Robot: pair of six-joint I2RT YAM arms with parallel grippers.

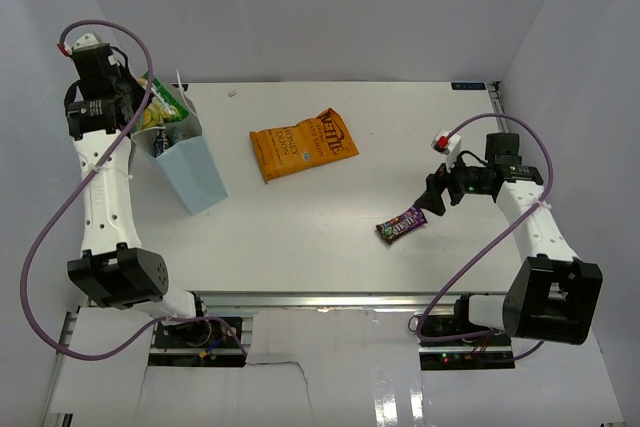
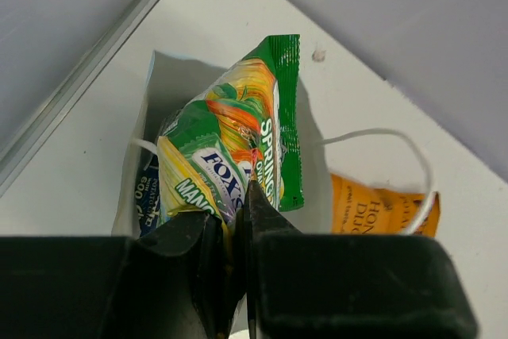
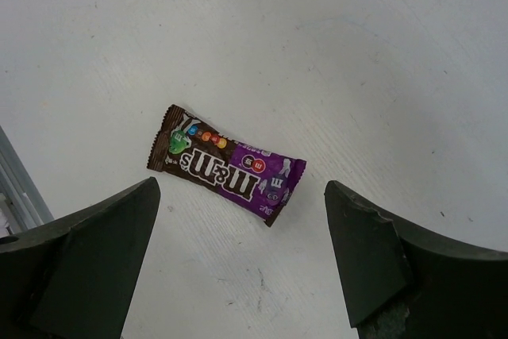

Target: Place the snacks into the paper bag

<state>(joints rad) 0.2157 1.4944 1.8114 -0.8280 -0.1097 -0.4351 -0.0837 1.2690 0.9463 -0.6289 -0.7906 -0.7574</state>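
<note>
Generally, the bench (image 1: 330, 237) is a flat white surface enclosed by plain white walls (image 1: 330, 7) at the rear and on both sides. A metal rail (image 1: 330, 299) runs along its near edge at the bottom of the overhead view. A small dark label (image 1: 468, 86) sits at the far right corner and a faint smudge (image 1: 232, 93) lies near the rear edge. The right wrist view shows fine scratches and a few dark specks on the surface. The paper bag (image 1: 190, 172) stands at the upper left of the overhead view, leaning somewhat, with its white inside (image 2: 178, 85) and a thin string handle (image 2: 397, 148) visible from the left wrist. The left arm (image 1: 105, 187) has its jaws clenched on the lower edge of the yellow-green packet (image 2: 238, 132), which sits at the open mouth of the bag; how far it reaches inside cannot be told. A dark blue packet (image 2: 149, 188) shows within the bag, against its left wall. The large orange bag (image 1: 302, 143) lies flat at upper centre, well apart from the paper bag. The dark purple packet (image 3: 226, 163) lies flat on the bench at centre right. The right arm (image 1: 530, 217) holds its jaws released and spread wide just beside that packet, touching nothing. Purple cables (image 1: 50, 237) loop from both arms.
</note>
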